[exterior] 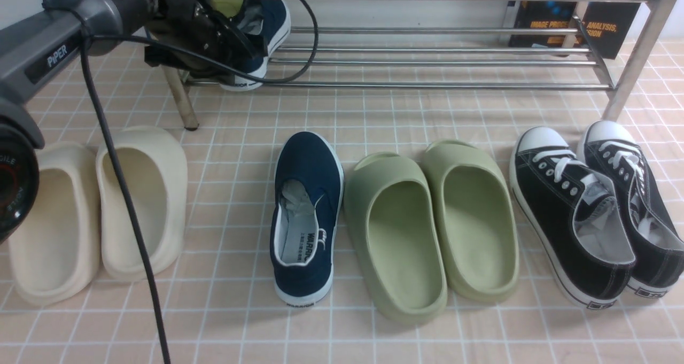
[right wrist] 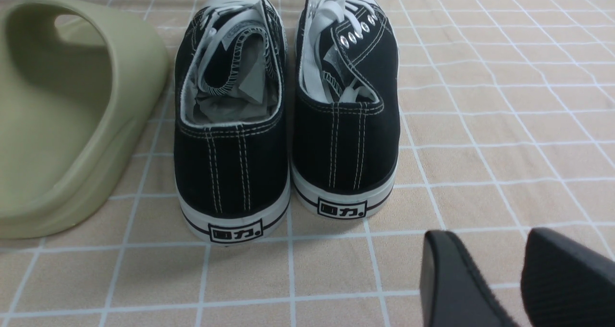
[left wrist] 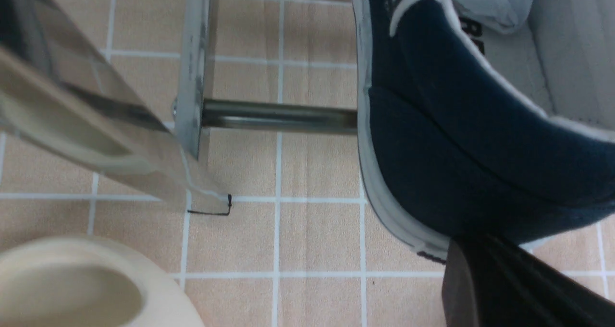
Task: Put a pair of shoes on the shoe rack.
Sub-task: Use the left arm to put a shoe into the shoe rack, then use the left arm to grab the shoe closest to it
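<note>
One navy shoe [exterior: 267, 30] lies tilted at the left end of the shoe rack [exterior: 427, 62], its heel over the front bar. In the left wrist view this shoe [left wrist: 456, 149] crosses a rack bar [left wrist: 278, 116]. My left gripper [exterior: 255, 46] is shut, and its joined fingertips [left wrist: 463, 250] meet the back of the heel at sole level. Nothing shows between the jaws. The other navy shoe [exterior: 307, 214] stands on the tiled floor, toe toward the rack. My right gripper [right wrist: 487, 243] hangs open and empty above the floor, behind the black sneakers.
Cream slides [exterior: 96, 209] sit on the floor at the left, one of them [left wrist: 72, 288] close below the left wrist. Green slides [exterior: 427, 225] and black lace-up sneakers [exterior: 588, 209] fill the floor at centre and right. A dark book [exterior: 577, 16] leans behind the rack's right end.
</note>
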Available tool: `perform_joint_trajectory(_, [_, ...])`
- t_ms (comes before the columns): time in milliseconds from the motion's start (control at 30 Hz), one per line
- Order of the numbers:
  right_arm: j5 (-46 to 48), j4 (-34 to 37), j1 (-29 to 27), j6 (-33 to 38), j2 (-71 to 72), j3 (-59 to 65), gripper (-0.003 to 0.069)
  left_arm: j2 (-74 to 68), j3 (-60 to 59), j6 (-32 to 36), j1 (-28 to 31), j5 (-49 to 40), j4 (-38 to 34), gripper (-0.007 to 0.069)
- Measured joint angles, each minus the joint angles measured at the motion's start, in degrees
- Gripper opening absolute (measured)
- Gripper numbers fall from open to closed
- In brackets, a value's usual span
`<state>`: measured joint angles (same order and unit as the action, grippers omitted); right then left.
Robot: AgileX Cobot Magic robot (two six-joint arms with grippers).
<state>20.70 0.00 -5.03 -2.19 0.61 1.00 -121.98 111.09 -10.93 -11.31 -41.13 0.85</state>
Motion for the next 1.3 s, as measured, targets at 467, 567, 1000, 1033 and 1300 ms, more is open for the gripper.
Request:
perform_joint_trajectory(467, [0.0, 0.0, 0.0, 0.0, 0.0, 0.0, 0.0240, 1.8, 5.3, -0.1, 0.0, -10.7, 1.0, 0.0171])
perform_joint_trajectory(567, [0.0, 0.0, 0.0, 0.0, 0.0, 0.0, 0.0240, 4.8, 8.7, -0.1, 0.0, -18.9, 1.5, 0.0270])
perform_joint_trajectory(1000, [0.0, -0.3, 0.0, 0.0, 0.0, 0.0, 0.0240, 25.9, -12.8, 4.6, -10.5, -29.6, 4.5, 0.0391])
perform_joint_trajectory(1033, [0.0, -0.3, 0.0, 0.0, 0.0, 0.0, 0.0240, 27.6, -16.2, 3.7, -11.4, -29.3, 4.6, 0.0391])
perform_joint_trajectory(1300, [0.0, 0.0, 0.0, 0.0, 0.0, 0.0, 0.0240, 32.2, -40.0, -7.8, -16.2, -17.0, 4.5, 0.0391])
